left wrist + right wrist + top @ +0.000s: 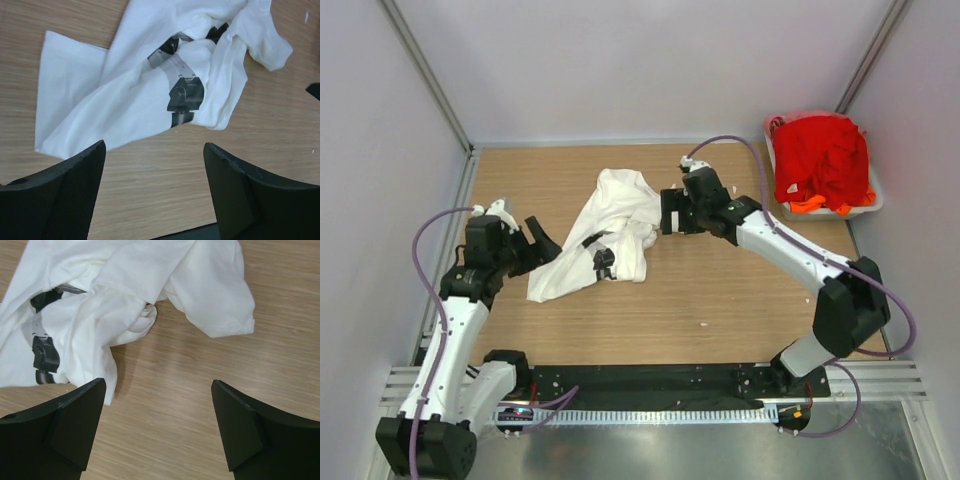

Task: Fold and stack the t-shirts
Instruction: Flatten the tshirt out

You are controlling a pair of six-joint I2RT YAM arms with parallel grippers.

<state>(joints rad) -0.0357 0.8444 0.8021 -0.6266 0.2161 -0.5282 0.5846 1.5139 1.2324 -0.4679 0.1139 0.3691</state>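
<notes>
A large white t-shirt [610,215] with black marks lies crumpled and twisted in the middle of the wooden table. In the left wrist view the white t-shirt [115,85] spreads above the fingers, its black print [184,95] facing up. My left gripper [545,241] [154,146] hovers open just off the shirt's lower left edge, with bare wood between its fingers. My right gripper [665,212] [157,383] stands open at the shirt's right side, also over bare wood; the white t-shirt [125,290] lies just beyond it. Red and orange t-shirts [822,158] sit piled in a tub.
The pale plastic tub [877,198] stands at the back right corner, beside the right wall. Metal frame posts run along the left and right walls. A black base rail [650,380] crosses the table's near edge.
</notes>
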